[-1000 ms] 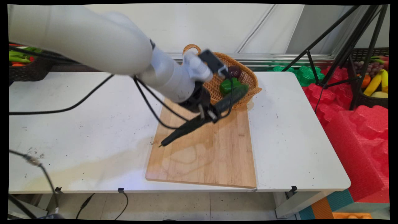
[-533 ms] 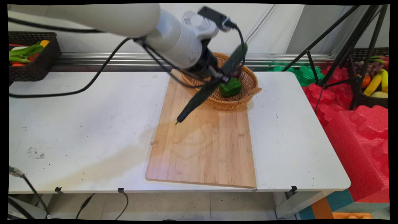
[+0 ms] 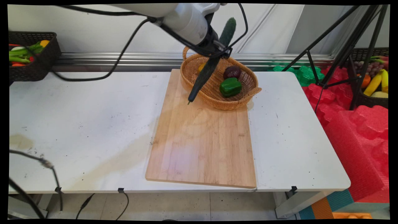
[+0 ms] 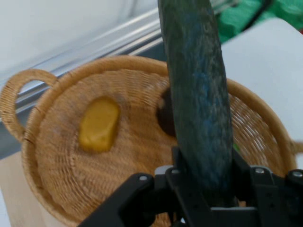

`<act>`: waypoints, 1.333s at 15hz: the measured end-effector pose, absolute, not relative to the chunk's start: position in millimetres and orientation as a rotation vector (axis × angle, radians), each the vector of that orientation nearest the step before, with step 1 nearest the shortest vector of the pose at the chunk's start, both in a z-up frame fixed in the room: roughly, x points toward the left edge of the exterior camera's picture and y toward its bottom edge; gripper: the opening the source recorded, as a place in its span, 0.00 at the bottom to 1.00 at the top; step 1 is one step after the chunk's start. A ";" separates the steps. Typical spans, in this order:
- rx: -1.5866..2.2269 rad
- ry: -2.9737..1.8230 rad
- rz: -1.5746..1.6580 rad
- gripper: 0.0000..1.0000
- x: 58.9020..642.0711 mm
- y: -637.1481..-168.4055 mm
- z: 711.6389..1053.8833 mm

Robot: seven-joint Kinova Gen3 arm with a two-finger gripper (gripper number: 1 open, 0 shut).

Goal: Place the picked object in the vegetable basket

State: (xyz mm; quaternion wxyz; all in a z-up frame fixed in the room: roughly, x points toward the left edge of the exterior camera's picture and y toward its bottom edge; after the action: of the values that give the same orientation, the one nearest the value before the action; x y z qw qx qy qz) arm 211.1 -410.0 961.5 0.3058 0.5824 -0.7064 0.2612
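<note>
Gripping a long dark green cucumber (image 3: 214, 56) about its middle, the jaws (image 3: 220, 52) hang high above the far end of the counter (image 3: 77, 124), clenched on it from both sides. In the hand view the cucumber (image 4: 199, 94) rises from between the two black fingers (image 4: 189, 189) and runs up out of the top of the picture, its skin dark and pebbled. In the main view it slants steeply: its blunt end stands above the jaws against the wall, and its thin stemmed end points down and to the left of them, over the near left rim of a wicker basket (image 3: 248, 93).

The basket (image 4: 57, 156) sits directly below the jaws, on the far end of a wooden cutting board (image 3: 202, 146) that lies on the counter. Inside it, below and to the right of the jaws in the main view, lie a green bell pepper (image 3: 230, 86) and a dark purple round vegetable (image 3: 232, 72); a yellow piece (image 3: 201, 67) shows just behind the cucumber's lower half, and the hand view gives it plainly as a yellow oblong (image 4: 98, 124) on the basket floor. The cucumber touches none of these and is clear of the basket rim.

Black cables (image 3: 124, 46) trail from the arm off to the left.
</note>
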 end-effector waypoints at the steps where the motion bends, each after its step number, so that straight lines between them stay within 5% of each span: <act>1: 1.572 -1.845 0.697 0.00 211.3 -419.7 959.3; 20: 2.025 -1.564 0.714 0.00 215.8 -526.3 880.5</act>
State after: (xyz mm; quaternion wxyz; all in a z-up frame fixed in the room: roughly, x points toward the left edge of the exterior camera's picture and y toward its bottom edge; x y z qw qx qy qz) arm 215.8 -526.3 880.5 0.2403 0.7400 -0.5715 0.2610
